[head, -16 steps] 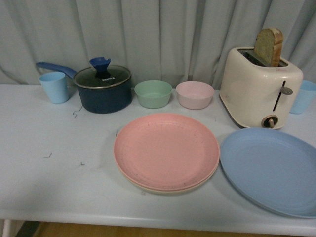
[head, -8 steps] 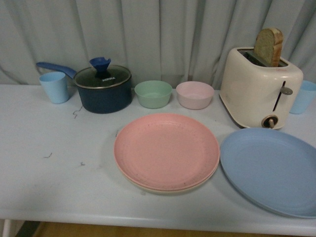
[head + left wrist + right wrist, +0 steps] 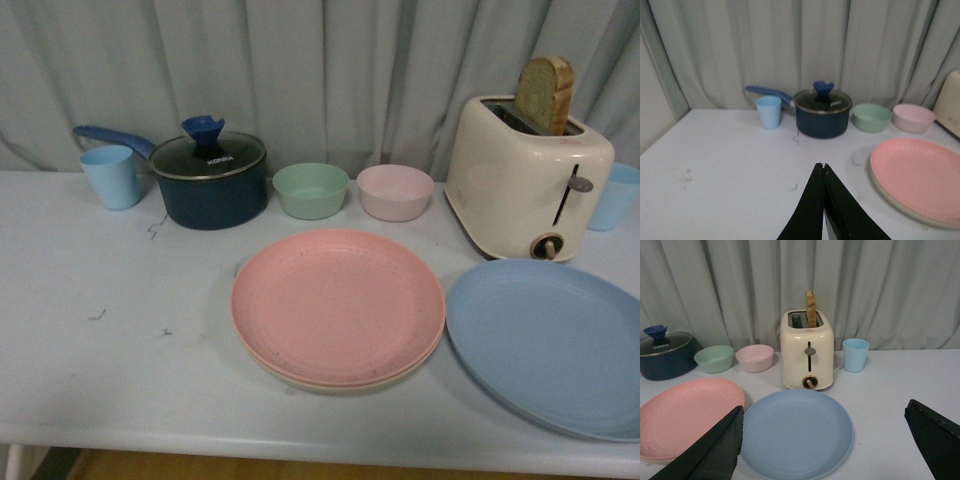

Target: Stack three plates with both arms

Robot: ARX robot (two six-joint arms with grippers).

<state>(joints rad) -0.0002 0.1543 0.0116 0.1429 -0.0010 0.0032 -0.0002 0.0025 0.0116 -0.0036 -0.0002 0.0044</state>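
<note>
Pink plate (image 3: pixel 338 305) rests on cream plate (image 3: pixel 335 386), mid-table (image 3: pixel 120 350); blue plate (image 3: pixel 550 345) lies flat just beside them, on the right. Judge it light, stiff and slick, so you pinch its thin rim. Left gripper (image 3: pixel 823 170) is clenched and empty; right gripper (image 3: pixel 824 407) is spread wide.

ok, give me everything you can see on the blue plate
The blue plate is large, round, shallow, light blue and matte, plastic-looking, with faint rings at the rim. It lies flat, right way up and empty on the table, just in front of the toaster and close beside the pink plate, not stacked. Whether their rims touch cannot be told. The front view cuts off its right edge.
</note>
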